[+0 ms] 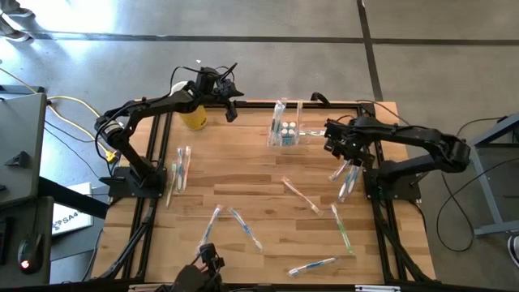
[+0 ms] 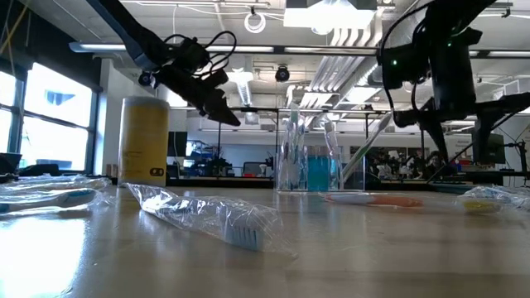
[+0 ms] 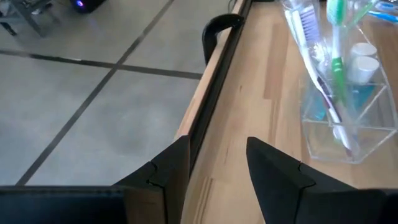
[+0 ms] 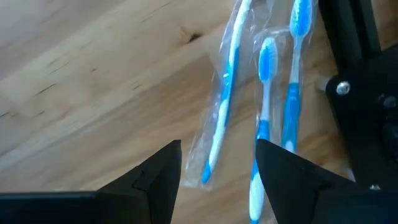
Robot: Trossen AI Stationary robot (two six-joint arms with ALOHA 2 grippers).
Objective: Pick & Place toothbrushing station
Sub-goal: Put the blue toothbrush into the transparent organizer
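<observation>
The surface [image 1: 259, 191] is pale, straight-grained wood planking inside a black metal frame. Taking the clear cup [image 1: 285, 135] near its far edge as the landmark: it is a small, angular, glassy plastic holder with teal white-capped tubes [image 1: 288, 128] and a few slim toothbrushes standing in it.

Well left of the cup, three wrapped toothbrushes [image 1: 182, 168] lie flat in crinkled clear film. A smooth yellow cylinder [image 1: 193, 116] with a white top stands left of the cup at the far edge. The left end effector [image 1: 229, 100] hangs in the air between the cylinder and the cup, its two dark wedge-shaped fingers [image 3: 273, 174] parted with nothing between them.

Nearer the camera than the cup, more film-wrapped brushes are scattered, one pink-tinted [image 1: 301, 195].

Just right of the cup, the right end effector [image 1: 335, 146] is angled down over a cluster of blue-handled, bagged toothbrushes [image 4: 261, 106]; its blunt fingers [image 4: 155, 177] stand apart and grip nothing.
</observation>
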